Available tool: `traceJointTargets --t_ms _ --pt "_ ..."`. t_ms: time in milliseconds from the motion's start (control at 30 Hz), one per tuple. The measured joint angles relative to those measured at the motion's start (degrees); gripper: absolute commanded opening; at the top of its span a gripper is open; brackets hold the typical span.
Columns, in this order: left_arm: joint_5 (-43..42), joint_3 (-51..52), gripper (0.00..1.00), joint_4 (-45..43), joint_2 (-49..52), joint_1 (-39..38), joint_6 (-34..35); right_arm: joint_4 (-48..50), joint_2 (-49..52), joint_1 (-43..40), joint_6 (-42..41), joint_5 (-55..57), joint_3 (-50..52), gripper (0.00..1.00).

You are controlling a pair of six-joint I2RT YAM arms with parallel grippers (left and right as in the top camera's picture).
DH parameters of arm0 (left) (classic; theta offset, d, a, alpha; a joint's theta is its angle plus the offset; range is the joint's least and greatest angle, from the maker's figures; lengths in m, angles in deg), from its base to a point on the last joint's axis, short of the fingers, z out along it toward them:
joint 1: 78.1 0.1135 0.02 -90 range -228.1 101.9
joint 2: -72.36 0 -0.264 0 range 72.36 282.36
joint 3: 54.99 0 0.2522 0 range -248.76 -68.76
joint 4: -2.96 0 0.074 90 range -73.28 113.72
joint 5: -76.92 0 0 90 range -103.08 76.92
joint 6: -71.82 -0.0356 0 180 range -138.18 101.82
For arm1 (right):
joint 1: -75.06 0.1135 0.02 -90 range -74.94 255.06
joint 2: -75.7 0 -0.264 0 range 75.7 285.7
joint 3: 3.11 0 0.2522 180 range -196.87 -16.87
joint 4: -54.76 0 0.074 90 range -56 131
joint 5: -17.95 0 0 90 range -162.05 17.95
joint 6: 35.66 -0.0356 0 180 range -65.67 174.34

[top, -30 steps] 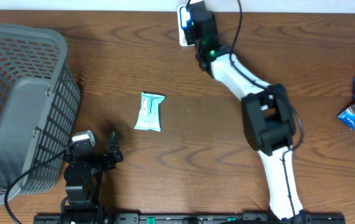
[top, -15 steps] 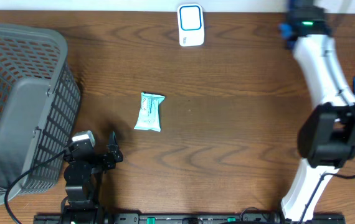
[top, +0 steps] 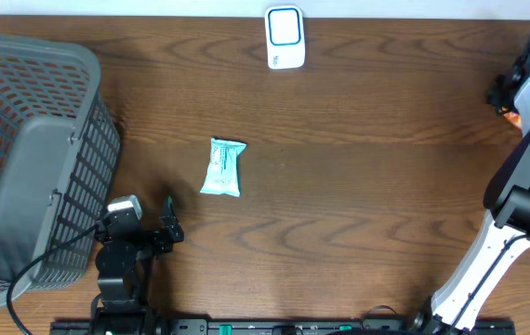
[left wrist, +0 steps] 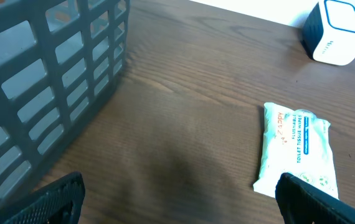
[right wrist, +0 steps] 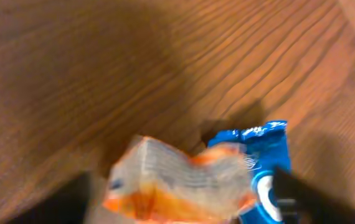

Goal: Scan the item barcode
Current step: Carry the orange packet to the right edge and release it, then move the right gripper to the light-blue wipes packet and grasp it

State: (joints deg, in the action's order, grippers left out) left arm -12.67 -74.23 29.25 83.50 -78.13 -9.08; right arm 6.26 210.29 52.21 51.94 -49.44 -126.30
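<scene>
The white and blue barcode scanner [top: 284, 37] stands at the table's back edge, also in the left wrist view as the scanner [left wrist: 334, 31]. An orange and clear packet [right wrist: 177, 180], blurred, lies between the wide-apart fingers of my right gripper [right wrist: 180, 196], partly over a blue snack packet [right wrist: 261, 168]. The jaws stand open and do not press on it. Overhead, the right gripper [top: 505, 93] is at the far right edge. A pale green wipes pack [top: 223, 167] lies mid-table, just ahead of my open, empty left gripper [left wrist: 184, 205].
A large grey plastic basket [top: 23, 158] fills the left side, with its wall [left wrist: 47, 81] close to the left gripper. The right arm [top: 525, 195] runs along the right edge and covers the blue packet from above.
The right arm swung from the scanner at the back centre across to the far right edge. Its jaws went from nearly shut to wide open there. The left arm stayed still.
</scene>
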Motion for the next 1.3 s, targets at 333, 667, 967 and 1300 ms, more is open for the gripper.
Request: traceJointTargets --t_ms 333,667,967,1300 --pt "-0.02 0.00 0.98 0.02 0.02 0.00 0.00 -14.08 -16.96 4.94 -4.20 -29.07 -4.00 0.99" --pt "-0.02 0.00 0.98 0.00 0.02 0.00 0.00 -22.84 -23.06 33.24 -5.42 -54.73 -6.54 0.99" --pt "0.00 0.00 0.98 0.00 0.02 0.00 0.00 -30.71 -11.47 50.88 -8.98 -52.74 -5.03 0.99" --pt "-0.02 0.00 0.98 0.00 0.02 0.00 0.00 -29.35 -2.05 57.02 -13.53 -54.53 -5.03 0.99"
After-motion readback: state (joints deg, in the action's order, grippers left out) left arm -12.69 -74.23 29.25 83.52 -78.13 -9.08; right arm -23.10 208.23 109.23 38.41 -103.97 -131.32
